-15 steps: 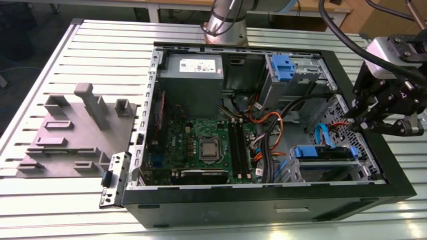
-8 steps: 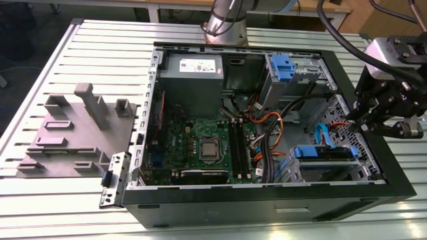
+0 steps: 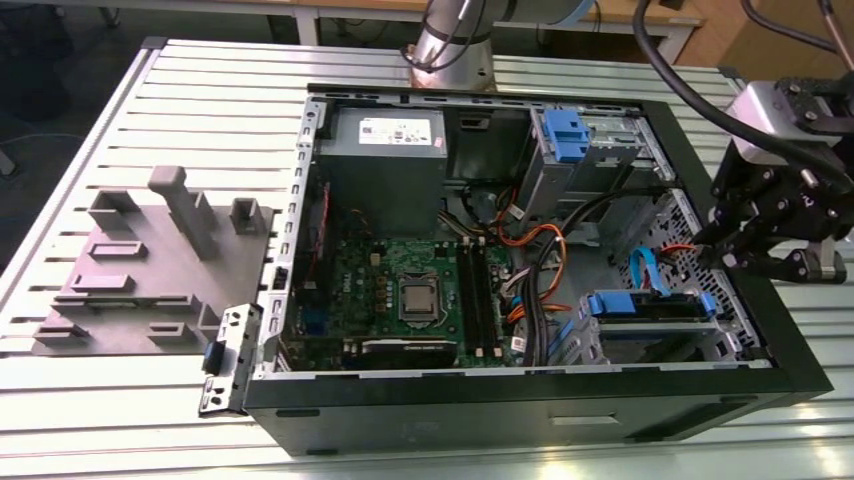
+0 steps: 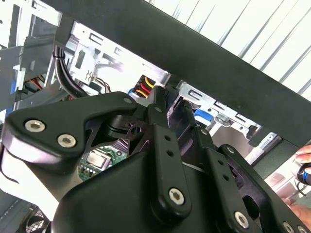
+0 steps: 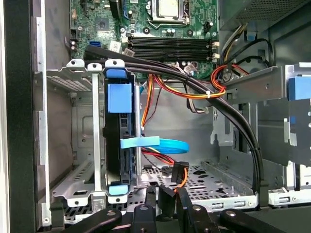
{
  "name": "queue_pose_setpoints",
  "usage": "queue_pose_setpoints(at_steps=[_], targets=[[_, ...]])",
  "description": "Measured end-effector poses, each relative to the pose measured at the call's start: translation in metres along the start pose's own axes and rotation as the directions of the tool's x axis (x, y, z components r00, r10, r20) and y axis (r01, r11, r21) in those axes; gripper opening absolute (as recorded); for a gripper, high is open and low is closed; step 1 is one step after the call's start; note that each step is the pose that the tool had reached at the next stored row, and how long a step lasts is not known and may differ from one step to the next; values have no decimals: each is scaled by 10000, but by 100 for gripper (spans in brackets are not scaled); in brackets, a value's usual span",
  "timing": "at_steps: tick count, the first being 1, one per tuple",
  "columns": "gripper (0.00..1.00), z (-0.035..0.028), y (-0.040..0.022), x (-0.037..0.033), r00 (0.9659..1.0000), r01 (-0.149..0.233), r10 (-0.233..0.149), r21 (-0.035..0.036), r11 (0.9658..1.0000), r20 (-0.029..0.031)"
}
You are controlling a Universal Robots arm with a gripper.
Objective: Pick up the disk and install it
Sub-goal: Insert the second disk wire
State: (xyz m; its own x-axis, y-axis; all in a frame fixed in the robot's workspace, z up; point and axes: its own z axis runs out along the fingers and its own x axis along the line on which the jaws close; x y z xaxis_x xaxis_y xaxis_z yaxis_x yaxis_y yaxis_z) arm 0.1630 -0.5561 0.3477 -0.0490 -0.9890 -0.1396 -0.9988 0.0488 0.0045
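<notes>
The disk stands on edge in the silver drive cage of the open computer case, framed by its blue carrier. In the exterior view the disk's blue carrier sits in the cage at the case's near corner, on the exterior view's right. My gripper hovers just outside that cage, a short way from the disk, and its fingers are part open with nothing between them. From the exterior view the gripper hangs at the case's wall on the exterior view's right.
Thick black cables and orange wires cross the bay beside the cage. A second blue carrier sits in the far bay. A grey power supply and the motherboard lie inside. A grey fixture plate is left of the case. A person's hand is nearby.
</notes>
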Motion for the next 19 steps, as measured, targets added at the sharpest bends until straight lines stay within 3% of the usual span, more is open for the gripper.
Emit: queue_pose_setpoints(at_steps=[8, 14, 19], targets=[[31, 35, 0, 25, 10000, -76, 76, 14, 10000, -61], [31, 56, 34, 38, 9999, -97, 97, 19, 10000, -100], [31, 61, 140, 43, 9999, -98, 98, 20, 9999, -101]])
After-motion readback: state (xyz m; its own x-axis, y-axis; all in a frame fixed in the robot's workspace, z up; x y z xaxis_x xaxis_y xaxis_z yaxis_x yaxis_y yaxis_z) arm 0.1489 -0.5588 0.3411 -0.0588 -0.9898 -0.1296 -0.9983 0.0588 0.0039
